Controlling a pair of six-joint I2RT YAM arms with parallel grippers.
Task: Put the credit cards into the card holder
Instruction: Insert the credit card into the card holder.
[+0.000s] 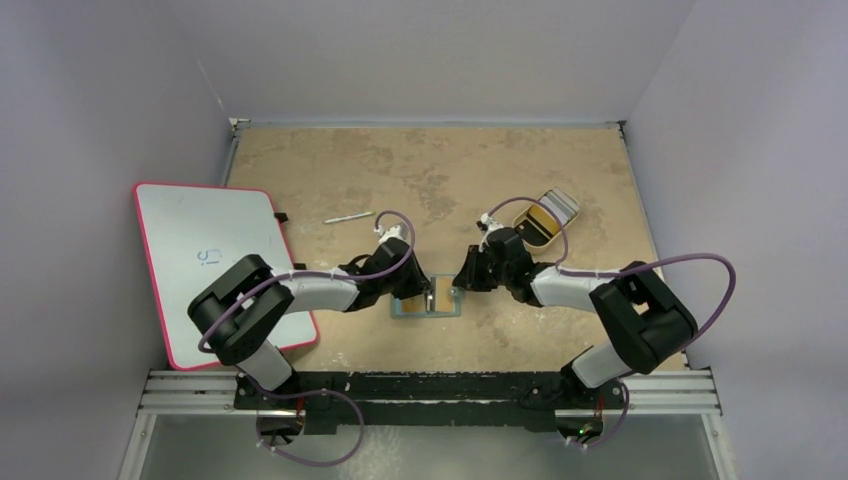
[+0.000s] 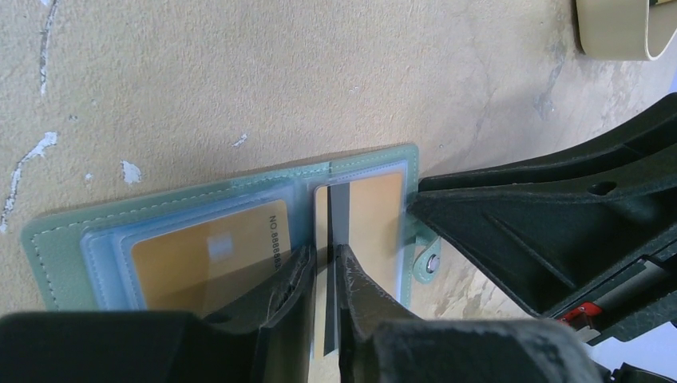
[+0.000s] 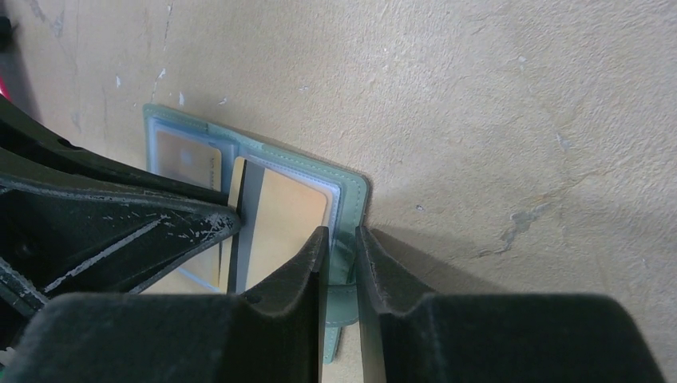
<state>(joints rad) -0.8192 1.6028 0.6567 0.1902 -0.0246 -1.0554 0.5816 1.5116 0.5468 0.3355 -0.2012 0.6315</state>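
The card holder (image 1: 444, 304) lies open on the table between my grippers, grey-green with pale blue pockets. In the left wrist view the card holder (image 2: 60, 247) has a yellow-orange card (image 2: 211, 255) in its left pocket. My left gripper (image 2: 326, 259) is opening around a second yellow-orange card (image 2: 371, 215) with a grey stripe, its far end at the right pocket. My right gripper (image 3: 342, 239) is shut on the card holder's (image 3: 351, 191) right edge by the snap tab (image 2: 427, 259). The striped card also shows in the right wrist view (image 3: 283, 215).
A tan rounded tray (image 1: 545, 218) holding more cards stands at the back right; its corner shows in the left wrist view (image 2: 623, 32). A pink-rimmed whiteboard (image 1: 215, 260) lies at the left. A pen (image 1: 348, 217) lies behind the left arm.
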